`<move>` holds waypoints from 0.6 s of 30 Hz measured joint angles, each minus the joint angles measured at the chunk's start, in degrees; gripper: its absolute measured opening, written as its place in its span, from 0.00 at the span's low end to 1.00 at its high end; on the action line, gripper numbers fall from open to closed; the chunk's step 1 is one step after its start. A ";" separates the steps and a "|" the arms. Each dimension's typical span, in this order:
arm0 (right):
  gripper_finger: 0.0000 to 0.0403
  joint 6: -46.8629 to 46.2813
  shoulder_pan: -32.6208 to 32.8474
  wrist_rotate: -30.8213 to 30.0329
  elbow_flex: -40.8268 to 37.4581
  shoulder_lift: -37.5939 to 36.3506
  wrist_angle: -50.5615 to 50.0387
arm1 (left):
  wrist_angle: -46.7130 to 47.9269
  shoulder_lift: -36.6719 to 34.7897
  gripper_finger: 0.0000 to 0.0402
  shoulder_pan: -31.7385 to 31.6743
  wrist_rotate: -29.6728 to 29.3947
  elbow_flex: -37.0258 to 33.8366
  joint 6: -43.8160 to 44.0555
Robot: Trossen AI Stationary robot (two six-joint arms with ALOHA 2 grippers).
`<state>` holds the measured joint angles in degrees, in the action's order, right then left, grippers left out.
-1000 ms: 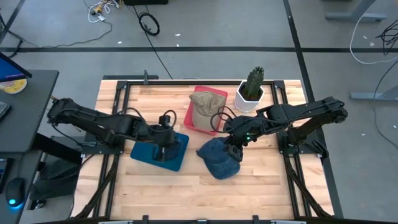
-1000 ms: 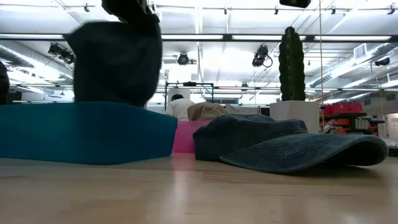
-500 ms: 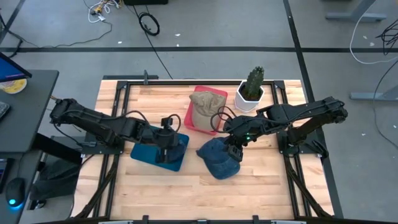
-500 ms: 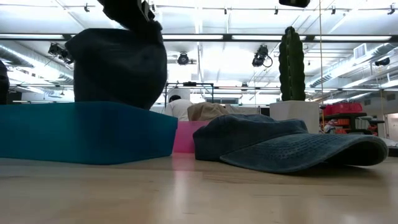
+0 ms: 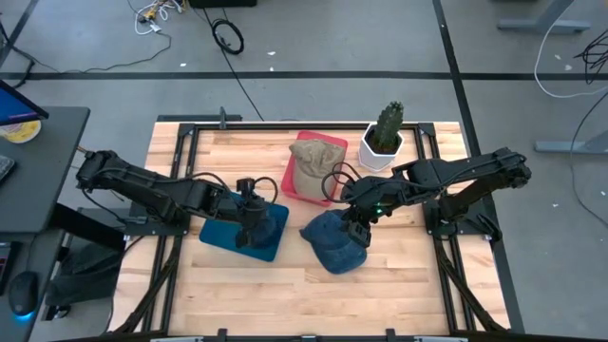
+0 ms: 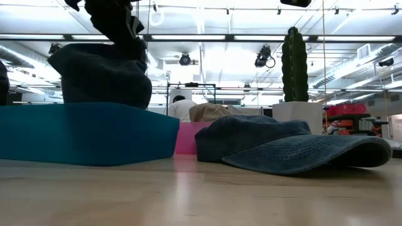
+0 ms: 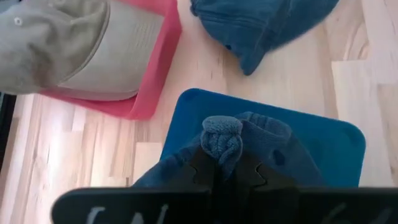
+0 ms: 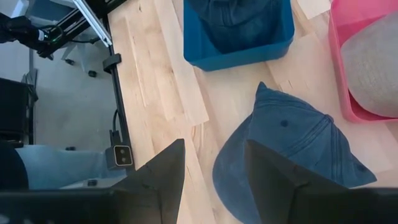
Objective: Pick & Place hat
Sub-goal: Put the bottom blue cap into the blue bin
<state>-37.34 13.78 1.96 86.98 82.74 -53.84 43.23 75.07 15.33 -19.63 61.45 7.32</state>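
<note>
Landmark: blue tray [image 5: 237, 236] – all places below are given relative to it.
Left gripper [image 7: 227, 167]: directly above the blue tray; fingers clenched on a bunched fold of the dark blue hat [image 7: 249, 140].
Dark blue hat: hangs from the left gripper, its lower part inside the blue tray; in the low view it rises above the tray wall [image 6: 100, 75].
Right gripper [image 5: 353, 226]: well to the side of the blue tray, above the denim cap [image 5: 334, 242]; fingers [image 8: 155, 180] spread apart – nothing between them.
Denim cap: flat on the wooden table [image 5: 285, 294], beside the blue tray, not touching it.
Pink tray [image 5: 306, 171]: just beyond the blue tray's far corner; holds a tan cap [image 5: 312, 163].
Potted cactus [image 5: 384, 136]: in a white pot, past the pink tray, farthest from the blue tray.
</note>
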 joint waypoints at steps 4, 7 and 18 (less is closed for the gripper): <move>0.41 0.30 0.00 0.00 0.00 0.00 0.27 | 0.20 0.16 0.04 0.00 -0.20 0.00 2.62; 0.41 0.30 0.00 0.00 0.00 0.00 0.54 | 1.76 0.96 0.04 0.15 -0.55 -0.02 3.17; 0.41 0.22 0.00 -0.02 0.00 0.02 1.60 | 6.04 8.84 0.04 0.35 -1.73 -0.04 7.38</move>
<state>-37.12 13.78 1.94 86.98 82.76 -52.25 49.27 83.91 15.68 -21.37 61.41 14.70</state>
